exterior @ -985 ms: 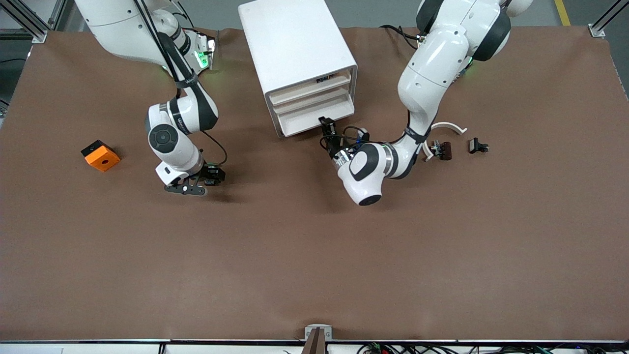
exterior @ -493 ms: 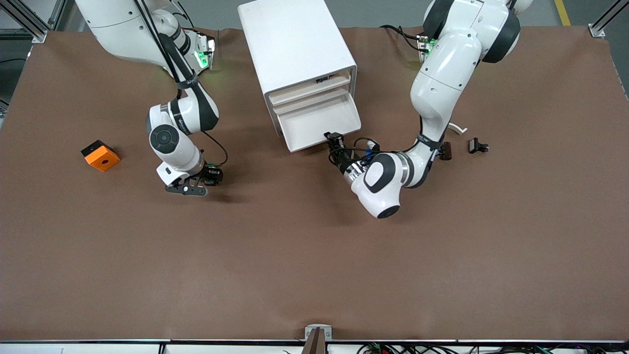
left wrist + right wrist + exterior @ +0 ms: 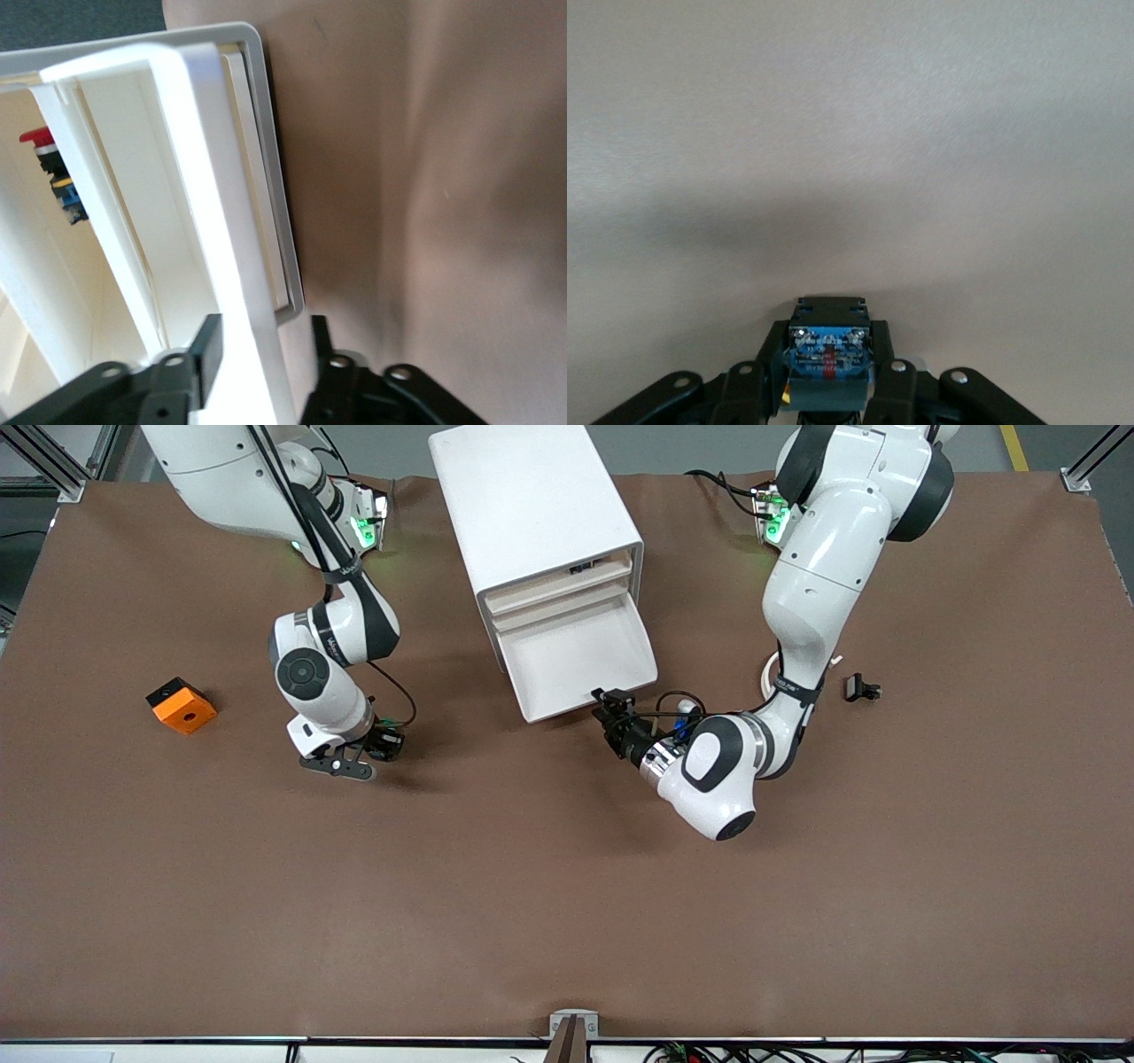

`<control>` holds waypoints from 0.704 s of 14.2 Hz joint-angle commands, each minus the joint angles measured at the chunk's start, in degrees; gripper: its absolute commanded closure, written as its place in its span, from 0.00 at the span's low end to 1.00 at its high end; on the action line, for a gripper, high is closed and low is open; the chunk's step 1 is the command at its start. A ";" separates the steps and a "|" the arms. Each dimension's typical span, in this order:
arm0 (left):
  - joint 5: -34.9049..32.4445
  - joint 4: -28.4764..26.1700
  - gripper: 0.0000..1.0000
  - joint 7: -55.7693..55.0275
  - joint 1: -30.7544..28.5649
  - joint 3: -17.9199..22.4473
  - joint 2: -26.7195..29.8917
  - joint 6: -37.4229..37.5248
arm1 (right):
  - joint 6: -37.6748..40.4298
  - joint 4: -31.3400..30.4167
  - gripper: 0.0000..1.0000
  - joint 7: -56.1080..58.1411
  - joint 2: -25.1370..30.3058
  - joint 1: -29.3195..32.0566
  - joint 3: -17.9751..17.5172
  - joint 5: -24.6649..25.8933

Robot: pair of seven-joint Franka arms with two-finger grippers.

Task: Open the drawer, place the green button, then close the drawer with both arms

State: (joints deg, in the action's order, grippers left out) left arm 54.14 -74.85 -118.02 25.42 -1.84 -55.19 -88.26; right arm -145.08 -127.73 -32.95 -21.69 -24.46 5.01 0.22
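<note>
Right gripper sits low over the bare table toward the right arm's end, its fingers closed on the button; in the right wrist view I see the dark blue body clamped between the pads, the cap hidden from me. Left gripper is at the front lip of the drawer, the lowest of the white cabinet, which stands pulled out toward the front camera. In the left wrist view the fingers straddle the lip with a gap showing on either side, so I judge the hold loosened rather than tight.

The relation that governs my next move: the open drawer lies toward the left arm's end of the table from the held button, and farther from the front camera, with the drawer's long axis running out from the cabinet face. My right arm carries the part, yet my left arm is the nearer to the tray, so I would want the left gripper clear of the lip before carrying the button over the tray floor. An orange block lies well apart, unused.
</note>
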 commanded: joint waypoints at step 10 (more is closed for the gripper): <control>-17.37 6.48 0.00 23.94 -0.20 11.77 12.99 0.02 | 40.40 34.12 1.00 -28.88 0.86 -10.06 -0.35 -6.20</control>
State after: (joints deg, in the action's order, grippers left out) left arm 41.72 -67.45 -101.20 24.53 9.10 -45.70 -88.31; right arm -106.90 -97.14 -54.61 -20.04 -30.87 4.43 -5.49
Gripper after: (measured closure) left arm 0.000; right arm 0.590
